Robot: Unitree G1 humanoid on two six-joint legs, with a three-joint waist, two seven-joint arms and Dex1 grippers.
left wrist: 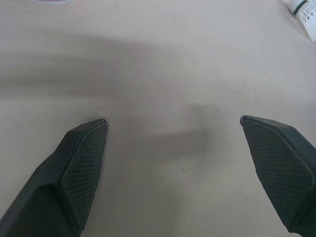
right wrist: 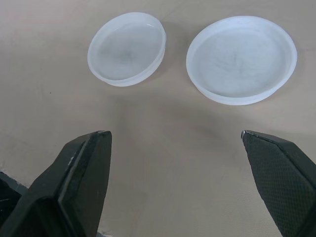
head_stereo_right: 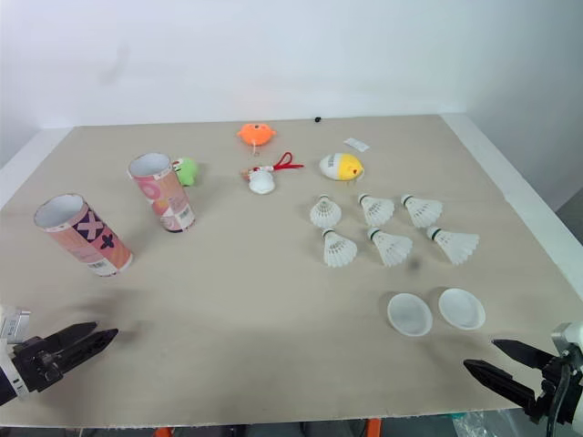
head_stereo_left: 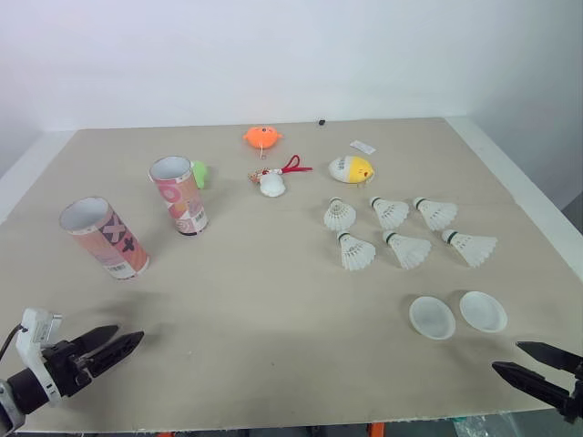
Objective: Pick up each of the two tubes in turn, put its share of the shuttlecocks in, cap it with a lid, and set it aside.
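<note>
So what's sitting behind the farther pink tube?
A small green toy pokes out behind that tube. The tube covers part of it, so its full shape is hidden.

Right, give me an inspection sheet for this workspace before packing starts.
Surface: flat beige table.
Job's things: two open tubes on the left; six shuttlecocks in two rows of three; two lids side by side, uncapped.
Clutter: orange toy, green toy beside the farther tube, yellow toy, white charm with red cord, white tag.
Grippers: left gripper and right gripper at the near edge, fingers open, holding nothing.
Cables: black ones at the grippers.
Surroundings: white wall behind.
</note>
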